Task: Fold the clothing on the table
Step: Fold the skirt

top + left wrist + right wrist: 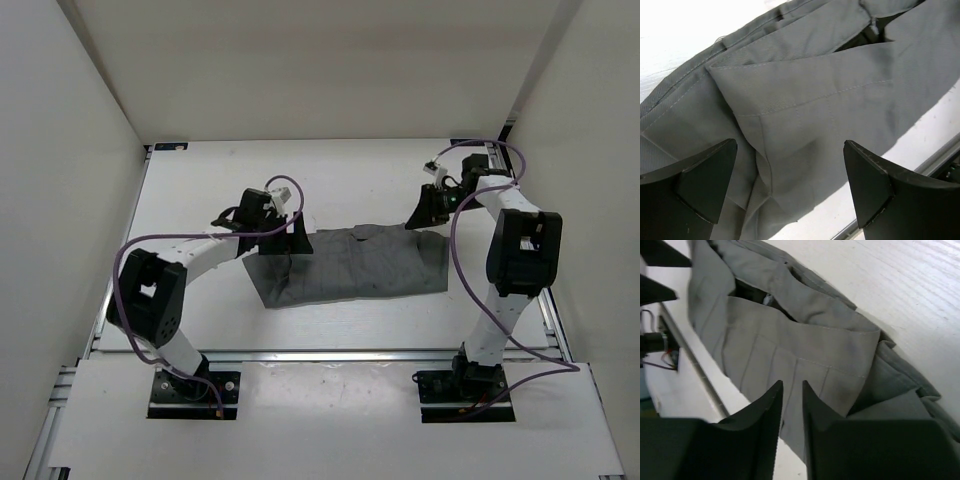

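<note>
The grey clothing (350,262) lies on the white table (350,180) as a long strip folded over on itself, its pleat lines running across it. My left gripper (298,240) hovers over the strip's left end. In the left wrist view it (790,145) stands wide open above the folded cloth (815,75), with nothing between its fingers. My right gripper (418,215) is at the strip's far right corner. In the right wrist view it (792,385) shows only a narrow gap between its fingers. Nothing is gripped in that gap, and the clothing (790,335) lies below it.
White walls close the table on the left, right and far sides. A metal rail (330,353) runs along the near edge, just in front of the clothing. Purple cables (125,265) loop off both arms.
</note>
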You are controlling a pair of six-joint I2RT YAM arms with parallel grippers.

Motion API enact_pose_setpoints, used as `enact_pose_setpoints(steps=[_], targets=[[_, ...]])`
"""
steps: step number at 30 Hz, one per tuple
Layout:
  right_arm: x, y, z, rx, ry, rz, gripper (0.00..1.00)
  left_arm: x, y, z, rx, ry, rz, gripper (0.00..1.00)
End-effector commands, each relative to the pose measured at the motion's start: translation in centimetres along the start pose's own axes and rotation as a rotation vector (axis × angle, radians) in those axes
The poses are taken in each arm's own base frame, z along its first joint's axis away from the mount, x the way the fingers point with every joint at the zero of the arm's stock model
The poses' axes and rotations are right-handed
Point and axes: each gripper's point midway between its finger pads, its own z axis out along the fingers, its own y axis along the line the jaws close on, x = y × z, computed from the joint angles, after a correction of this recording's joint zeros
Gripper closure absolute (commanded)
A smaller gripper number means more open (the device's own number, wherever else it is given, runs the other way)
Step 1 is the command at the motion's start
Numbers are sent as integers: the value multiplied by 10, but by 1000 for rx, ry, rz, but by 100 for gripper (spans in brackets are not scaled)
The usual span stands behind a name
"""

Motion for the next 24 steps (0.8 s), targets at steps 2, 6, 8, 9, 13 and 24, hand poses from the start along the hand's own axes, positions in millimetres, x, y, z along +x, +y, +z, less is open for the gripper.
enact_pose_setpoints(steps=[2, 6, 8, 9, 13, 24], targets=[[-6, 46, -13, -197, -55, -90, 82, -7, 3, 10, -27, -11, 20, 1], [-7, 58, -9, -221, -45, -131, 100, 6, 32, 25, -166, 65, -1, 9], [-8, 59, -10, -226, -48, -126, 100, 4, 42, 27, -206, 87, 0, 19], [-8, 60, -9, -226, -46, -135, 100, 6, 50, 26, -239, 102, 1, 31], [-7, 64, -2, -225, -29, -153, 100, -2, 70, 9, -303, 50, -38, 82], [10, 65, 23, -186, 59, -204, 100, -19, 55, -9, -255, -77, -43, 50]])
